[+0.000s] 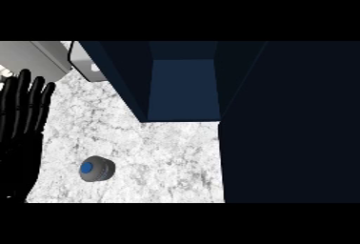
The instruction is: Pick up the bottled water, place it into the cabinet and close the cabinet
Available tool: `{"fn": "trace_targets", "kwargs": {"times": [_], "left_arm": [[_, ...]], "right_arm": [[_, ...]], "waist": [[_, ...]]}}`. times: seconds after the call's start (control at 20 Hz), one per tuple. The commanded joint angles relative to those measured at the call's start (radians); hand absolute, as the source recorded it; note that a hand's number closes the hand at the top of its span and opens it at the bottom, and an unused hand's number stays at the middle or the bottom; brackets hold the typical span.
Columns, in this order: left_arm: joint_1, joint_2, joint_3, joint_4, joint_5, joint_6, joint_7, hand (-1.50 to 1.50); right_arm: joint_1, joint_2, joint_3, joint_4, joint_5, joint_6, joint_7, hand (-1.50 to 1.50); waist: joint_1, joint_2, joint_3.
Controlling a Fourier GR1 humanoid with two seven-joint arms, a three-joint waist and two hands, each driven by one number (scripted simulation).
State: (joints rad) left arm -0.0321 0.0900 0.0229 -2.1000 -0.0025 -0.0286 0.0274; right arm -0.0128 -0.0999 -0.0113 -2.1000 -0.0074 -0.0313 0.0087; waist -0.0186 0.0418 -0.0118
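- One hand showed in the head view: the left hand (pixel 21 124), black, at the left edge, its fingers (pixel 25 90) straight and pointing up the frame, released and grasping nothing.
- No sign of the right hand appeared anywhere in the view.
- Bottled water (pixel 96 168) stood upright on the white marbled tabletop (pixel 169 157), seen from above as a grey round with a blue cap (pixel 87 167) left of its centre.
- That bottle sat below and to the right of the fingertips, near the palm's right side but apart from it, with bare tabletop between the two.
- Up and to the right of the fingers stood the dark blue cabinet (pixel 181 81), open, its lighter blue inside visible between two dark side walls.
- Further right, a large dark panel (pixel 295 124) filled the frame from top to bottom; it looked like the cabinet's open door, though I could not tell for certain.
- Just right of the fingertips, at the cabinet's left wall, a white object with a dark slot (pixel 85 64) lay partly hidden; what it was could not be made out.
- Directly above the fingertips, a pale grey box-like thing (pixel 35 57) sat at the top left corner, close to the fingers but not touching them.
- Bottle and cabinet opening were well apart, the bottle lying lower left of the opening.
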Motion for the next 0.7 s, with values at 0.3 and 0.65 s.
{"fn": "trace_targets", "kwargs": {"times": [0.3,0.65], "left_arm": [[0.201,0.026,-0.128,-0.085,0.244,-0.218,0.097,-1.50],[0.392,0.084,-0.090,-0.400,0.425,-0.208,0.278,-1.50]], "right_arm": [[0.153,0.022,0.166,-0.091,-0.067,0.111,0.068,-1.50],[0.241,0.003,0.227,-0.282,-0.090,0.120,0.177,-1.50]], "waist": [[0.031,-0.051,0.010],[0.025,-0.046,0.012]]}}
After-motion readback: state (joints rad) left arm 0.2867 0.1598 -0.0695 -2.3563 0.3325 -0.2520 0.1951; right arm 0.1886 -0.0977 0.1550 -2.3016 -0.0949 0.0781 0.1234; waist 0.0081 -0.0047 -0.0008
